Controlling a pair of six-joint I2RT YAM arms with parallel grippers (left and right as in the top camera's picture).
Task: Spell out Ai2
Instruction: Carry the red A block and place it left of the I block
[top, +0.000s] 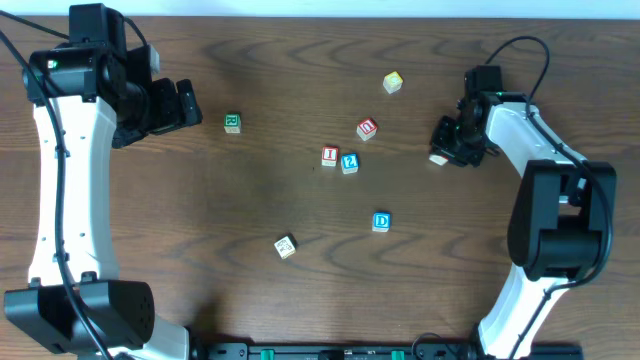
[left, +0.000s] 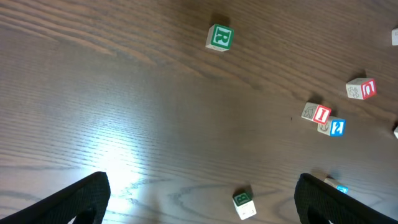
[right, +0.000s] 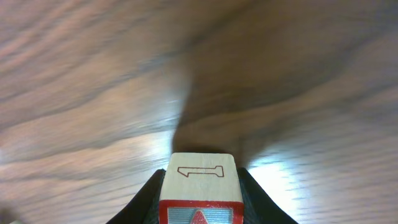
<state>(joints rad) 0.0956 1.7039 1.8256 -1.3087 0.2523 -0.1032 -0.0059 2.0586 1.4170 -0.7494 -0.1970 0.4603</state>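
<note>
My right gripper (top: 452, 140) (right: 200, 193) is shut on a white cube with a red frame (right: 199, 180), an outlined 1 on its upper face and the tip of a red mark on its front face. That cube shows at the right of the table (top: 438, 158), low over the wood. The red I cube (top: 330, 156) (left: 317, 113) and the blue 2 cube (top: 349, 163) (left: 333, 127) sit side by side, touching, at the table's middle. My left gripper (top: 180, 105) (left: 199, 196) is open and empty at the far left.
A red cube with a rounder character (top: 367, 128) (left: 362, 88) lies just behind the I and 2. The blue D cube (top: 381, 221), a green cube (top: 232, 122) (left: 219, 37), a yellow cube (top: 392, 82) and a green-marked cube (top: 285, 246) (left: 244, 204) lie scattered.
</note>
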